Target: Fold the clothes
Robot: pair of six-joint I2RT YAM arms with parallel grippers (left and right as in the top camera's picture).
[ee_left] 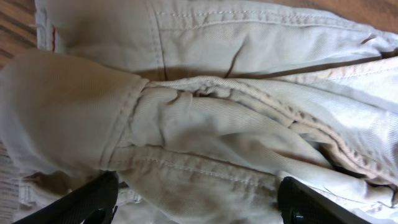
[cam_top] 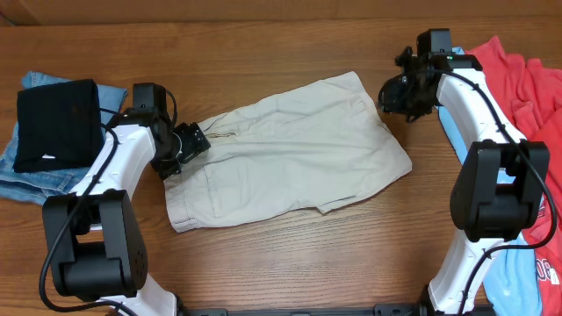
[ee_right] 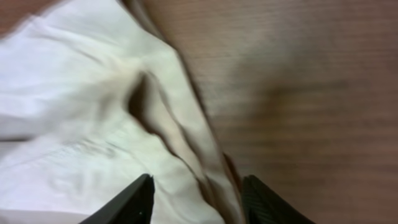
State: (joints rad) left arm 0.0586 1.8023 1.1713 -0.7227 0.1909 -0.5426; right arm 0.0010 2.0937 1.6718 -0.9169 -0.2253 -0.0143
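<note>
Beige shorts (cam_top: 290,149) lay flat; we saw left gripper (ee_left: 196,202) spread over their waistband (cam_top: 180,206), likely readying a fold, right gripper (ee_right: 198,199) parted at their hem (cam_top: 385,123), gripping nothing.

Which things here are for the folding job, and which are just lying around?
For the job: beige shorts, mid-table; left gripper and right gripper at their two ends; red top and light-blue top, heaped at the right, likely waiting.
Just lying about: black garment on blue jeans, stacked at the left, seemingly already folded.
</note>
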